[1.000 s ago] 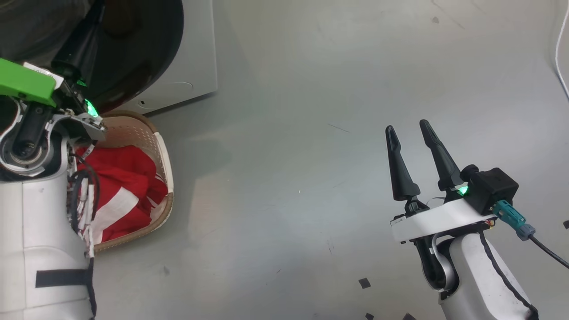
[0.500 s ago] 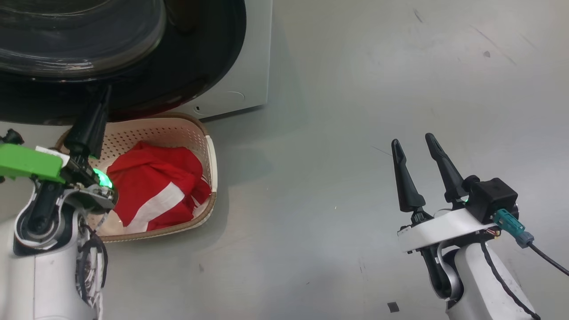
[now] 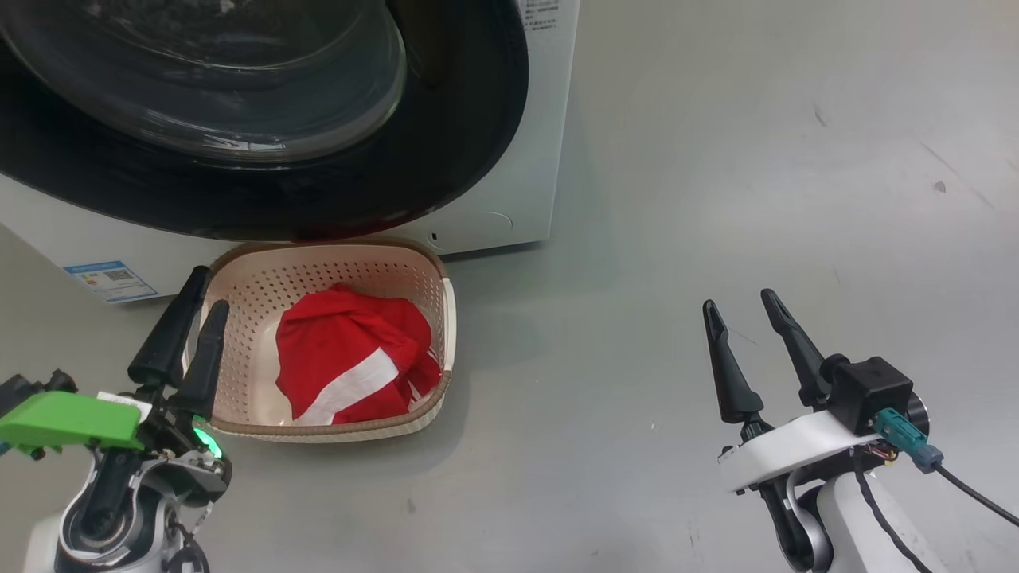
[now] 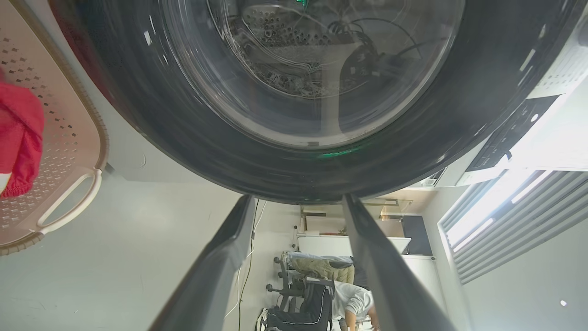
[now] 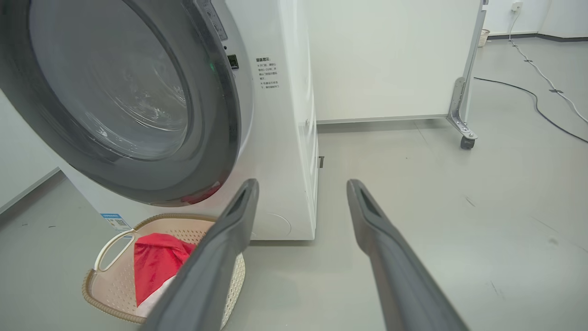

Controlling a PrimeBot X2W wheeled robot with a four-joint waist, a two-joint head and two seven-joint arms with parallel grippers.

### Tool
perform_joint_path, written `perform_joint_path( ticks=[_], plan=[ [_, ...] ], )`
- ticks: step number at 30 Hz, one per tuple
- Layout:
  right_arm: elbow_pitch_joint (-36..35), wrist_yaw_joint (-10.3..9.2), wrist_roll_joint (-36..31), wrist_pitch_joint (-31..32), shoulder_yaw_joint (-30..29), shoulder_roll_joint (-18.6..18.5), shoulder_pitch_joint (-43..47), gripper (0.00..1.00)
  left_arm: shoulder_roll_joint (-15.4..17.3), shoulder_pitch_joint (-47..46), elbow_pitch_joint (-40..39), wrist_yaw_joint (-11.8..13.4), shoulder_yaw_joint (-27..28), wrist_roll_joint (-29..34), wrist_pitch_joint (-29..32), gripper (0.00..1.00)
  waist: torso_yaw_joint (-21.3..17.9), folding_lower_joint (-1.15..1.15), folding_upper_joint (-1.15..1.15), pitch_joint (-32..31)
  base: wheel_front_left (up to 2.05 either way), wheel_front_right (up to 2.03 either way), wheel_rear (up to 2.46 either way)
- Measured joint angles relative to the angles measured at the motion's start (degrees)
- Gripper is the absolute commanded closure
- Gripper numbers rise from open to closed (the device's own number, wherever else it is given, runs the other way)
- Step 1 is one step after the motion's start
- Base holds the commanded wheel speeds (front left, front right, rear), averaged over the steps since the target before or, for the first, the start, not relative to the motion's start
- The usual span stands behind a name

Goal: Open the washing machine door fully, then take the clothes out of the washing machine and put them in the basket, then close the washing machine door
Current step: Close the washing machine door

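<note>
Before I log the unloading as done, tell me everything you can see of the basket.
The basket is cream perforated plastic, rectangular with rounded corners, a brown woven-look rim and a loop handle at its end. It stands upright on the grey floor just before the washing machine, below its door, holding the red-and-white clothes.

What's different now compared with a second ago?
The left gripper has drawn back off the washing machine door toward the robot and opened, holding nothing. The head's view has also swung. The clothes stay in the basket; the right gripper stays open and empty.
</note>
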Motion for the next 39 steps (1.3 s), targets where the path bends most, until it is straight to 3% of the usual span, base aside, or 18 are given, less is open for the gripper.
perform_joint_path(
  ticks=[5, 10, 16, 22, 26, 39],
  plan=[
    [0.55, 0.01, -0.36, 0.00, -0.02, -0.04, 1.09, 0.00, 0.01, 3.48, -2.70, 0.00, -0.03, 0.18, -3.98, 0.00, 1.71, 0.00, 0.00, -2.37, 0.00, 0.00, 0.00],
    [0.78, -0.04, -0.41, 0.00, -0.48, -0.09, 2.40, 0.00, 0.04, 6.65, -7.04, 0.00, -0.24, 8.58, -9.66, 0.00, 2.94, 0.00, 0.00, -4.59, 0.00, 0.00, 0.00],
    [0.67, -0.49, -0.83, 0.00, -0.91, -0.55, 3.48, 0.00, 1.10, 8.84, -12.76, -0.01, -4.09, 27.58, -17.67, 0.00, 4.13, 0.00, 0.00, -6.76, 0.00, 0.00, 0.00],
    [0.35, -0.49, -1.09, 0.00, -0.92, -0.63, 3.74, 0.00, 7.00, 11.70, -14.60, -0.04, -7.79, 46.60, -25.05, 0.00, 4.97, 0.00, 0.00, -8.49, 0.00, 0.00, 0.00],
    [0.10, -0.56, -1.29, 0.00, -0.92, -0.67, 4.62, 0.00, 9.07, 14.43, -14.61, 0.19, -9.10, 56.27, -28.89, 0.00, 5.10, 0.00, 0.00, -9.53, 0.00, 0.00, 0.00],
    [-0.14, -1.53, -1.34, 0.00, -1.52, -0.68, 8.53, 0.00, 9.37, 21.97, -12.11, 9.10, -15.91, 73.06, -32.87, 0.00, 4.90, 0.00, 0.00, -11.90, 0.00, 0.00, 0.00]
  ],
)
